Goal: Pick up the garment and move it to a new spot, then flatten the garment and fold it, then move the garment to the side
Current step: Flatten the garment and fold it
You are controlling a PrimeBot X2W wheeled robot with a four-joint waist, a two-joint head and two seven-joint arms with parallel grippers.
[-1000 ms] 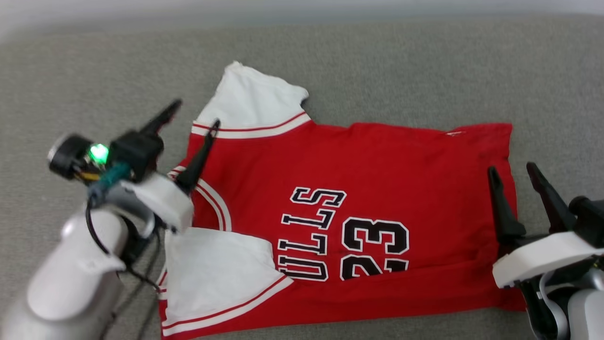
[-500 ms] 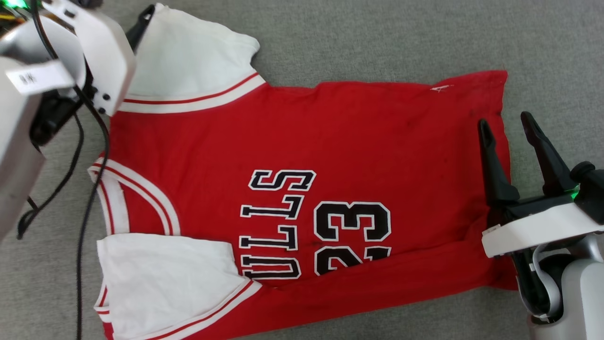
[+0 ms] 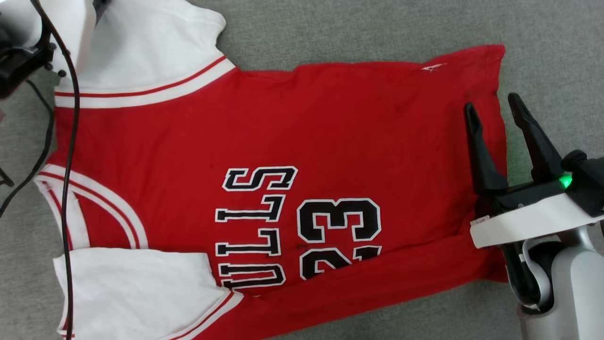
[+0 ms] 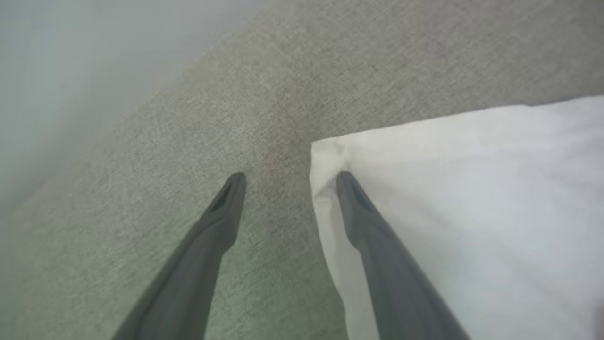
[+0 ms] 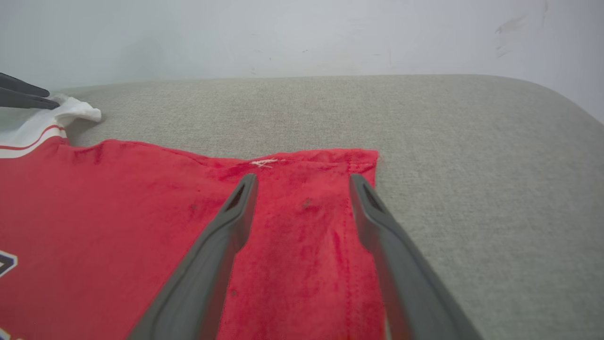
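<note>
Shirt (image 3: 302,141) lying face-up; left gripper (image 4: 289,177), jaws apart, straddling sleeve corner (image 4: 325,148); right gripper (image 5: 303,177), likewise apart, hovering over hem (image 5: 363,160). Both likely needing deep, even bites.

The left pincer (image 4: 290,176) has its two dark fingers (image 4: 217,226) spread wide apart, with a grey woven surface (image 4: 377,61) and a strip of white cloth between them. The white cloth (image 4: 472,189) lies on that surface and covers the right side of the view. Its corner sits just above the right-hand fingertip. That finger runs along the cloth's left edge, over the white, and the cloth puckers slightly at the corner. Whether the tip presses into the cloth cannot be told. The left-hand finger is over bare grey weave, clear of the cloth. At the upper left, the grey surface ends against a pale, blurred background (image 4: 71,56).
</note>
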